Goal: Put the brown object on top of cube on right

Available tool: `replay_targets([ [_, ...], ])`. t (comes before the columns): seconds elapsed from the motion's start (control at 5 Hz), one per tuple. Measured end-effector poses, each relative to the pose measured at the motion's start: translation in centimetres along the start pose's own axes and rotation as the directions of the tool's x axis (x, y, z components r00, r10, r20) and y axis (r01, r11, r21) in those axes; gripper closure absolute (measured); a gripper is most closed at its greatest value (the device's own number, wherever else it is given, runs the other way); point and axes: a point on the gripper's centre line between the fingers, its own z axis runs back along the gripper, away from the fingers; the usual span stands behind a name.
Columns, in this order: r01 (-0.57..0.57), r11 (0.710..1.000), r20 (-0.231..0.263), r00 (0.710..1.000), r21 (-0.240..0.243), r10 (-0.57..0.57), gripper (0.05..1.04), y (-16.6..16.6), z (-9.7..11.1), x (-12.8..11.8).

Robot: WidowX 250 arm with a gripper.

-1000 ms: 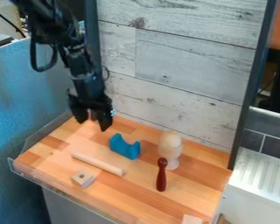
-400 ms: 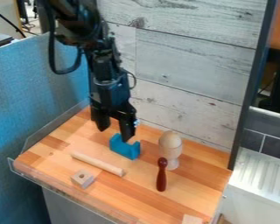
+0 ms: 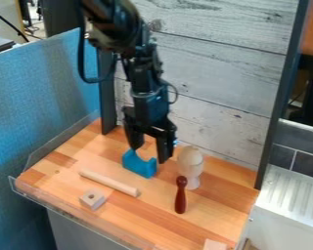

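With the gripper point(image 3: 150, 153) spread wide and holding nothing, the brown object point(image 3: 180, 197), seen at its five o'clock on the desk point(image 3: 214, 207), is judged light, stiff and slightly slippery, best grasped squarely across its thicker body.

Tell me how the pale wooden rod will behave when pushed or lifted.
The rod looks round and even along its length, so a sideways push would probably roll it across the tabletop. It appears to be plain wood and lies straight, so it should stay stiff when lifted.
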Motion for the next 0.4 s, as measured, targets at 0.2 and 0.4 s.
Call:
replay_targets([
  [0.2,0.033,0.999,0.013,0.999,0.016,-0.033,0.083,-1.8,0.2,0.1],
  [0.4,0.052,0.997,0.015,0.998,0.058,-0.053,0.083,-2.9,-0.3,0.5],
])
